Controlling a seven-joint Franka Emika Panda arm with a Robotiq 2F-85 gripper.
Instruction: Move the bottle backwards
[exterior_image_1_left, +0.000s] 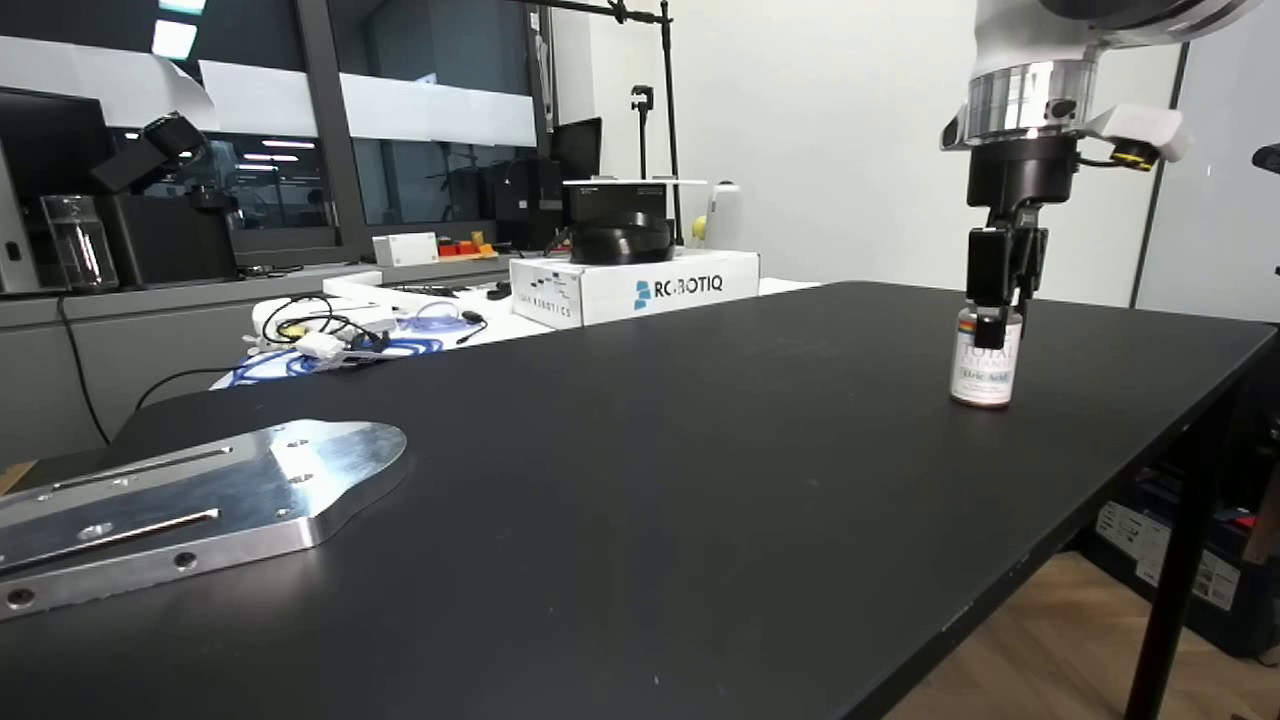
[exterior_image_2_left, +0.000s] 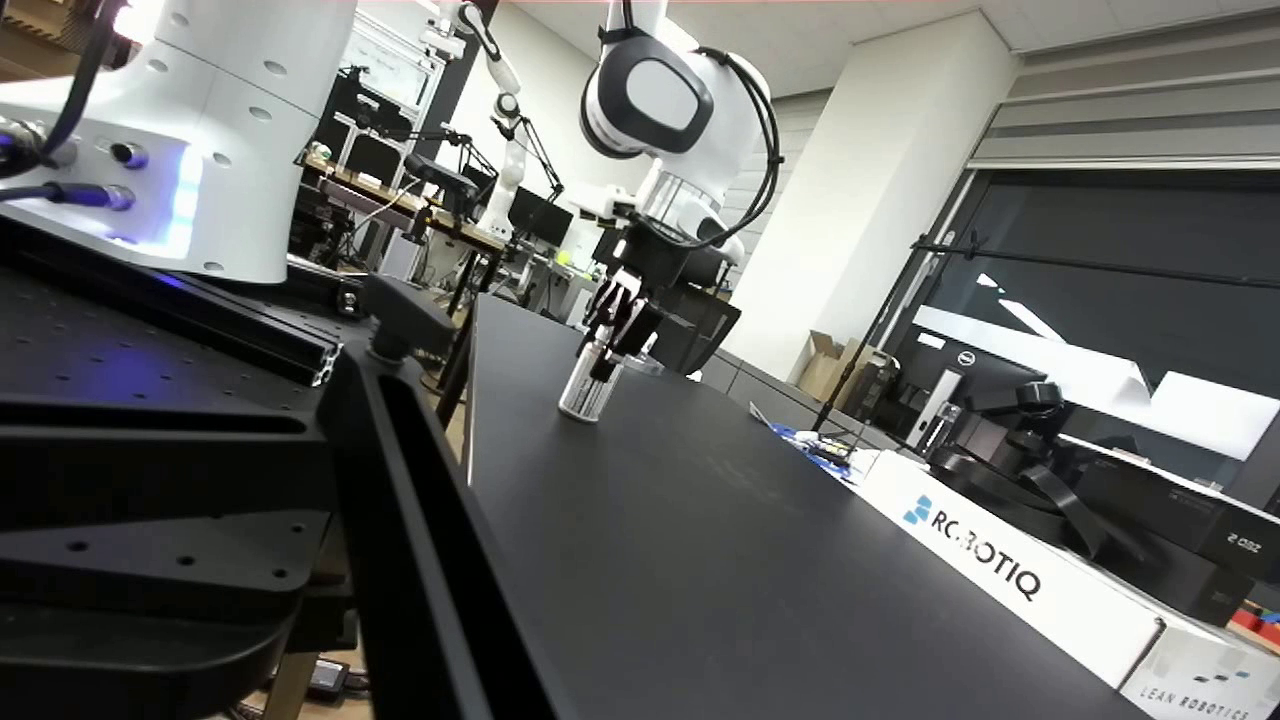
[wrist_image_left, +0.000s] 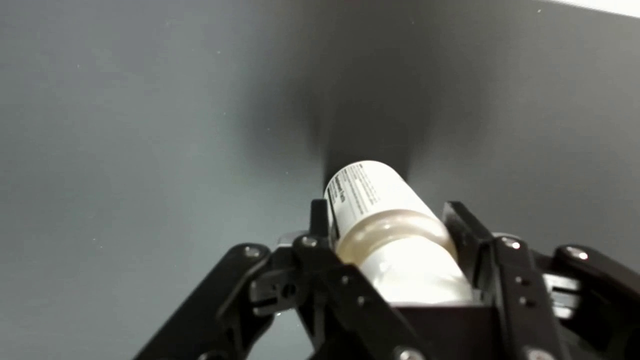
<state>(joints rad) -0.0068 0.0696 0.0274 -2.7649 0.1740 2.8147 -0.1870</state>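
Observation:
The bottle (exterior_image_1_left: 982, 382) is small, with a white label and a white cap, and looks upright at the right part of the black table (exterior_image_1_left: 620, 480). It also shows in an exterior view (exterior_image_2_left: 585, 392) and in the wrist view (wrist_image_left: 372, 192). My gripper (exterior_image_1_left: 1004, 325) points down over it, with its fingers on either side of the upper body; it shows in an exterior view (exterior_image_2_left: 596, 357) and in the wrist view (wrist_image_left: 386, 215). In the wrist view both fingers sit close to the bottle's sides but not yet tight against them. The base rests on the table.
A metal plate (exterior_image_1_left: 250, 480) lies at the table's near left. A white Robotiq box stands beyond the far edge, with cables (exterior_image_1_left: 330, 340) beside it. The table's side edge (exterior_image_1_left: 1140, 465) runs to the right of the bottle. The robot base (exterior_image_2_left: 190, 130) stands beside the table.

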